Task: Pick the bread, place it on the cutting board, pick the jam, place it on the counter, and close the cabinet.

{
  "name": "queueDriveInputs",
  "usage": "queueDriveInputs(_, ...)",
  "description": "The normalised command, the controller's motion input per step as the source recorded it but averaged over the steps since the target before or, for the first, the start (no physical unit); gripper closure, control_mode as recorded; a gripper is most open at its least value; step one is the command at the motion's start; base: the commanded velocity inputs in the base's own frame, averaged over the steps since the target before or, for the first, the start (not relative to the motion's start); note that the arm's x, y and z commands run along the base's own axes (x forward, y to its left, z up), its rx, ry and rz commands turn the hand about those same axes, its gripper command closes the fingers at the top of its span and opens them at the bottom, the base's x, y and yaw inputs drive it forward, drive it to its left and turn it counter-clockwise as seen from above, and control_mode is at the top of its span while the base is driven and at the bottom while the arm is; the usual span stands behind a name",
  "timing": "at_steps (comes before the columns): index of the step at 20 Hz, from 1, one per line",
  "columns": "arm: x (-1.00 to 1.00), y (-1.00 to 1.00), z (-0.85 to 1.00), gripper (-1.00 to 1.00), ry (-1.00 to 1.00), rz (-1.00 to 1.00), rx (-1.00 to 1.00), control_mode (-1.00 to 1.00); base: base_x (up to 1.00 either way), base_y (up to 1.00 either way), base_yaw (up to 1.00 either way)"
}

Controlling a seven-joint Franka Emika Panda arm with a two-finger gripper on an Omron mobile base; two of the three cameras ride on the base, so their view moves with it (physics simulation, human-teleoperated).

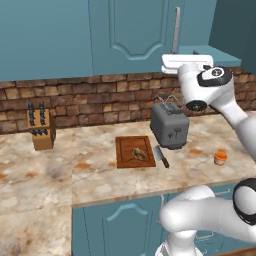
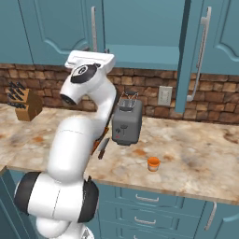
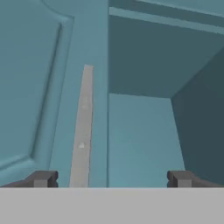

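Note:
The bread (image 1: 138, 153) lies on the dark-brown cutting board (image 1: 125, 150) on the counter (image 1: 60, 170). Right of the toaster, the orange jam (image 1: 220, 158) (image 2: 153, 163) stands on the counter (image 2: 196, 158). The cabinet (image 1: 132, 30) has its left door shut. Its right door (image 2: 184, 56) is swung open, showing the bare interior (image 3: 144, 131). My gripper (image 3: 111, 179) is raised in front of the cabinet, level with its bottom edge (image 1: 187, 60) (image 2: 91, 57). It is open, with nothing between its fingertips (image 3: 43, 178), and faces the shut door's pale handle (image 3: 83, 127) and the open compartment.
A grey toaster (image 1: 169, 125) (image 2: 127, 122) stands behind the board, with a cleaver (image 1: 161, 156) (image 2: 103, 148) beside it. A light knife block (image 1: 41, 130) (image 2: 25, 103) sits at the far left against the brick wall. The open door's handle (image 2: 200, 56) juts out over the counter.

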Motion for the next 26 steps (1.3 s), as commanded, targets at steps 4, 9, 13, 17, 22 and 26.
queueDriveInputs(4, -0.56, -0.05, 0.26, -1.0, 0.01, 0.08, 0.0, -1.0, 0.0, 0.0, 0.0)
queueDriveInputs(9, -0.77, -0.08, 0.32, -1.0, 0.02, 0.03, 0.0, -1.0, 0.0, 0.0, 0.0)
queueDriveInputs(13, -0.88, -0.15, 0.23, -1.0, 0.02, 0.0, 0.0, -1.0, 0.0, 0.0, 0.0)
queueDriveInputs(17, -0.92, -0.23, 0.09, -1.0, 0.01, 0.01, 0.0, -1.0, 0.0, 0.0, 0.0)
queueDriveInputs(22, -0.94, -0.37, 0.05, -1.0, 0.0, 0.06, 0.0, -1.0, 0.0, 0.0, 0.0)
queueDriveInputs(26, -0.86, -0.34, 0.08, -1.0, 0.04, 0.09, 0.0, -1.0, 0.0, 0.0, 0.0)
